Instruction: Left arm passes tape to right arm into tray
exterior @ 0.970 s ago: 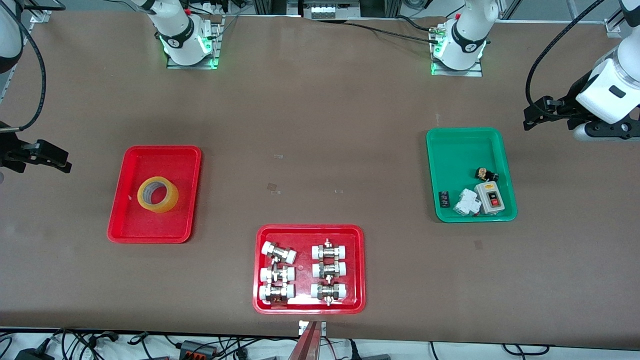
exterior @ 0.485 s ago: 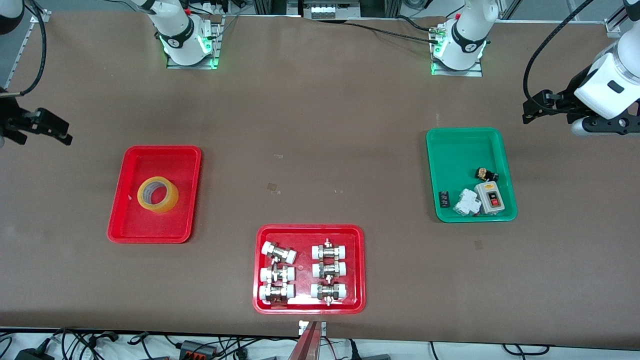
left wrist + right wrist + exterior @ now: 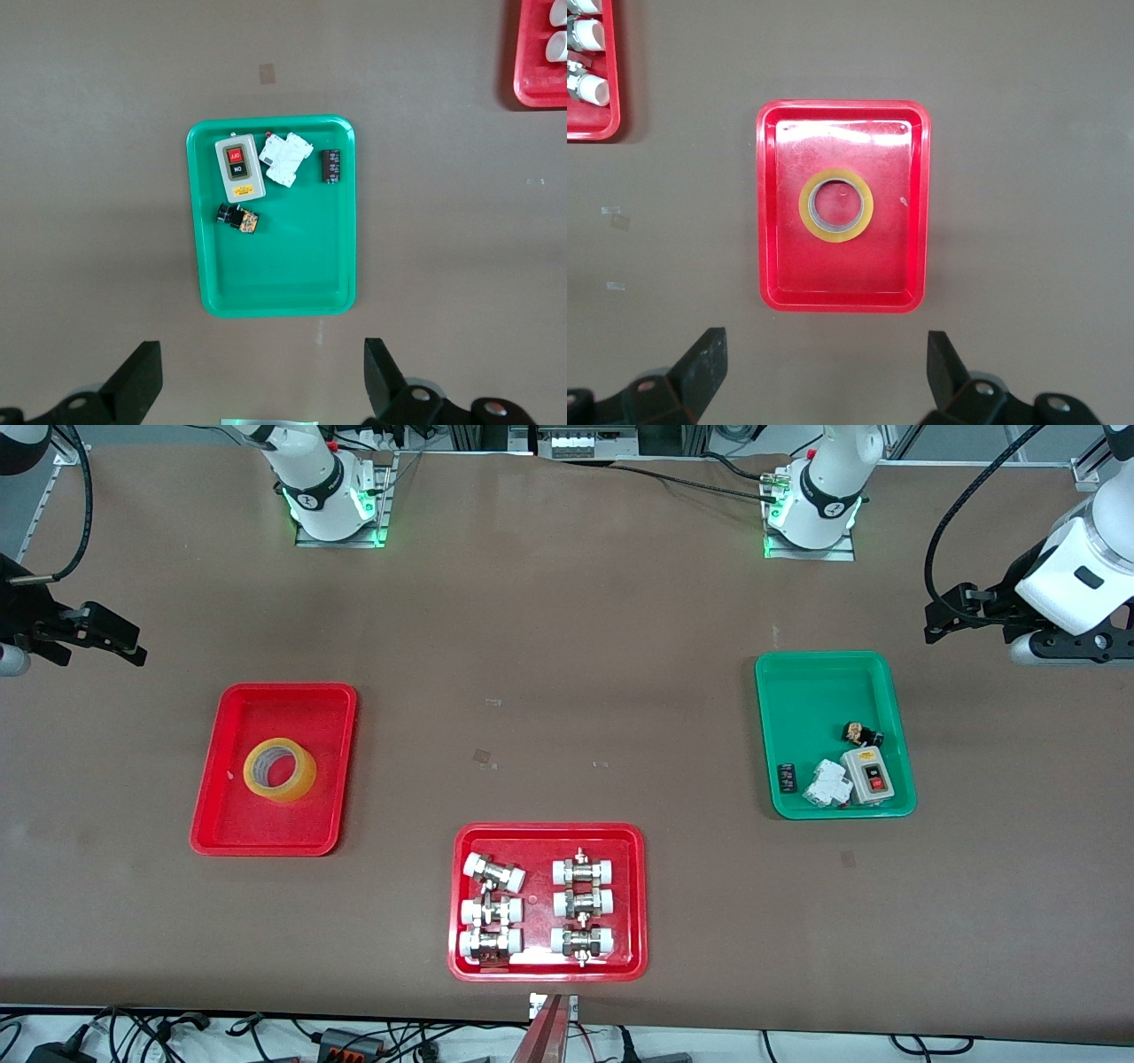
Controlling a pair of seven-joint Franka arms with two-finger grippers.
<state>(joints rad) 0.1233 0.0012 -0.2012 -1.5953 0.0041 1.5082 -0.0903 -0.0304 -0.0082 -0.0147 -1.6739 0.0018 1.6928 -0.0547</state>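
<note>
The yellow tape [image 3: 280, 770] lies flat in the plain red tray [image 3: 266, 828] toward the right arm's end of the table. In the right wrist view the tape [image 3: 836, 204] rests mid-tray [image 3: 833, 279], far below the camera. My right gripper [image 3: 115, 638] hangs high over bare table beside that tray. Its black fingers stand open [image 3: 826, 343] with nothing between them. My left gripper [image 3: 952, 615] hovers over bare table beside the green tray, also open [image 3: 261, 354] and empty.
A green tray [image 3: 824, 691] with a switch box [image 3: 866, 774] and small electrical parts sits toward the left arm's end. A red tray [image 3: 549, 834] with several metal fittings lies near the front edge. The arm bases stand along the table's farthest edge.
The right gripper has drifted toward the bases' edge of the table, then slightly toward the middle. The left gripper has shifted a little the same way. The tape has not moved.
</note>
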